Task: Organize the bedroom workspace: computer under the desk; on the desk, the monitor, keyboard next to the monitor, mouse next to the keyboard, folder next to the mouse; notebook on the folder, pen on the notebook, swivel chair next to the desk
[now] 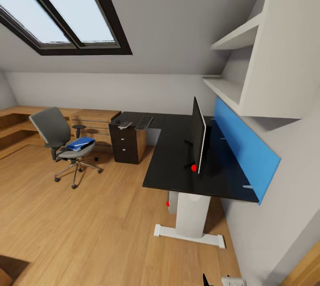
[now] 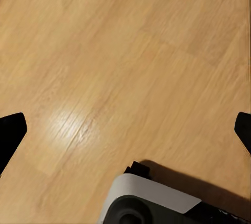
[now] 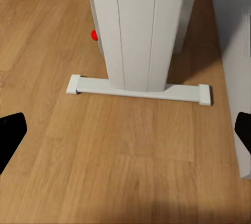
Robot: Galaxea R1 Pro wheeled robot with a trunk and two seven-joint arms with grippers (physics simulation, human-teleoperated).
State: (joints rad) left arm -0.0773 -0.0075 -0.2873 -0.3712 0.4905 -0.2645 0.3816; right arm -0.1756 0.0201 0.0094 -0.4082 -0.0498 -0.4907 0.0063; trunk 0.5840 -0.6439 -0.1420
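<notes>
The monitor [image 1: 199, 137] stood edge-on, so its screen face could not be read. Small items near the surface's [image 1: 178, 152] far corner were too small to identify beside the keyboard [image 1: 144, 122]. A white box [image 1: 174, 203] with a red dot sat mostly hidden behind the surface's leg [image 1: 192, 214]. In each wrist view only dark fingertips [image 2: 10, 130] [image 3: 10, 132] showed at the picture's sides, the end effectors otherwise cut off. The robot's base [image 2: 149, 203] was cropped by the edge.
</notes>
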